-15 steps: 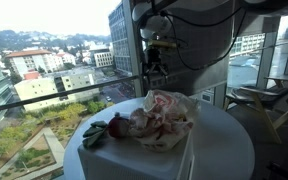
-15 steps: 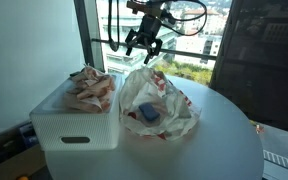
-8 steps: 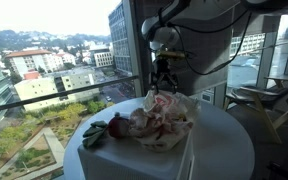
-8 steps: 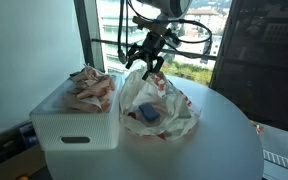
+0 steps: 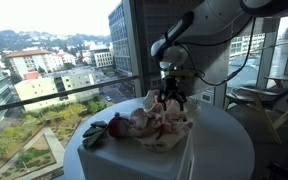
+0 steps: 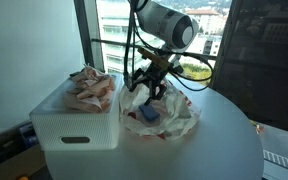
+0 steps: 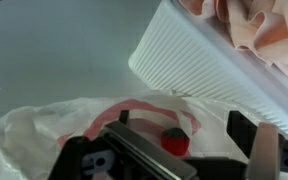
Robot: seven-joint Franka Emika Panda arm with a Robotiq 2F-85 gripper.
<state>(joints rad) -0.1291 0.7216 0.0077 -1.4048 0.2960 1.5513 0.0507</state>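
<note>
A crumpled white plastic bag with red print [image 6: 179, 118] lies on the round white table [image 6: 229, 140]. Something blue [image 6: 148, 116] sits in its open mouth. My gripper [image 6: 147, 88] hangs open just above the bag, its fingers spread over the bag's top edge. It holds nothing. From the other side in an exterior view, the gripper [image 5: 170, 97] is right over the bag [image 5: 169, 128]. In the wrist view, the bag [image 7: 44, 130] fills the lower half. A small red object [image 7: 174, 142] shows between the open fingers of the gripper [image 7: 184, 125].
A white ribbed bin [image 6: 72, 128] stands beside the bag, with pink and white cloth [image 6: 89, 88] on its flat top; its wall [image 7: 209, 65] is close in the wrist view. The table [image 5: 229, 140] stands against a window with a railing [image 5: 74, 95].
The arm has come down from above the window rail to the top of the bag. The gripper stayed open. Bag and bin have not moved.
</note>
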